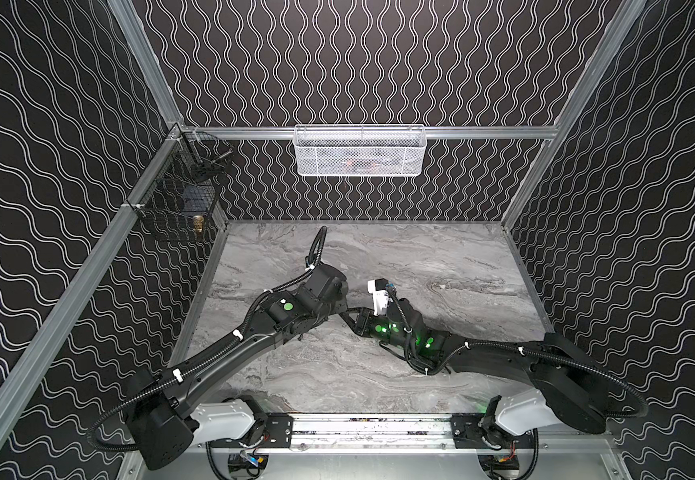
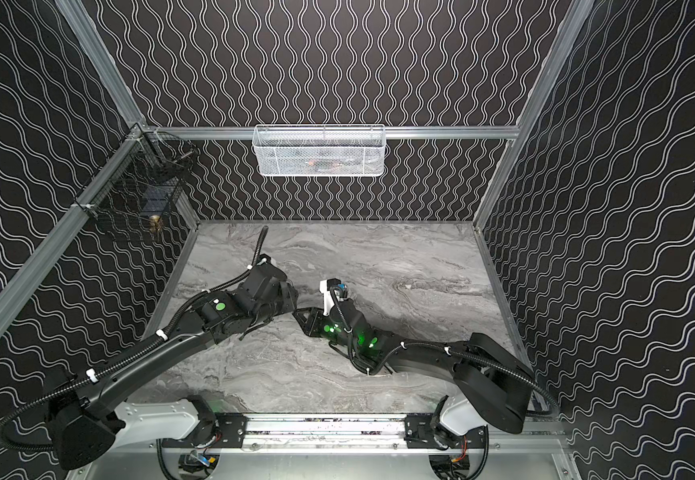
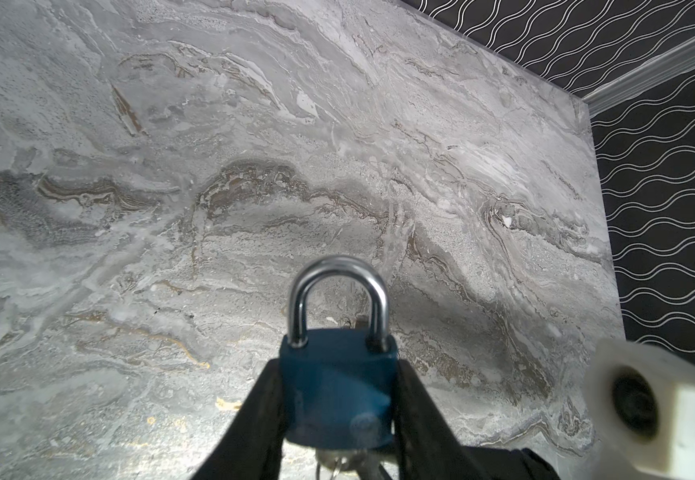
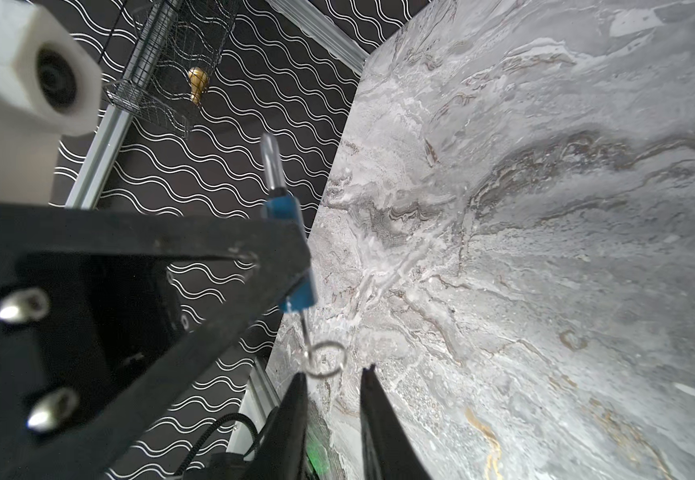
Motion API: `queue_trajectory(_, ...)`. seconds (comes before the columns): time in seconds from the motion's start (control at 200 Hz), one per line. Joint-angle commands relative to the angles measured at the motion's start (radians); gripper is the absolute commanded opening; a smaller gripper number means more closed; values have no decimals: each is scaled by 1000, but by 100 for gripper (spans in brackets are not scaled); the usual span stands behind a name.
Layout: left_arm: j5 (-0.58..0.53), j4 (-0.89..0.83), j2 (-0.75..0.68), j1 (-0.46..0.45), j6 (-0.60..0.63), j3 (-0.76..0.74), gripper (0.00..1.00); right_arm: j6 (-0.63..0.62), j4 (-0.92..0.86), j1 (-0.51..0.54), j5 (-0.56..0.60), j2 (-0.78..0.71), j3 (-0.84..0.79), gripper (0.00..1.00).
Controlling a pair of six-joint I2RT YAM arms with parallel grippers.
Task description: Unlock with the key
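Blue padlock [image 3: 333, 399] sits clamped in the left hand [image 3: 336, 363], shackle [image 3: 337, 286] pointing away from it. The key [image 4: 305, 328] sticks from the lock's base, its ring [image 4: 325, 359] just ahead of the right hand [image 4: 335, 372], whose fingers [image 4: 374, 415] stand slightly apart, gripping nothing.

Blue padlock [image 3: 337, 395], silver shackle [image 3: 337, 266], grey marbled table [image 3: 171, 166], black wavy-lined walls [image 1: 358, 62]
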Motion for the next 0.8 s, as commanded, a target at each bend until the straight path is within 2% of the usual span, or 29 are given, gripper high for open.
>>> queue_trajectory(0.0,-2,28,-6,1,-10,2,4,12,58,1,-2,9,12,24)
queue_trajectory(0.576,47,50,-19,1,-26,-16,4,16,105,-7,17,26,14,8)
queue_trajectory(0.796,90,61,-28,0,-38,-38,3,19,146,-18,14,20,16,7)
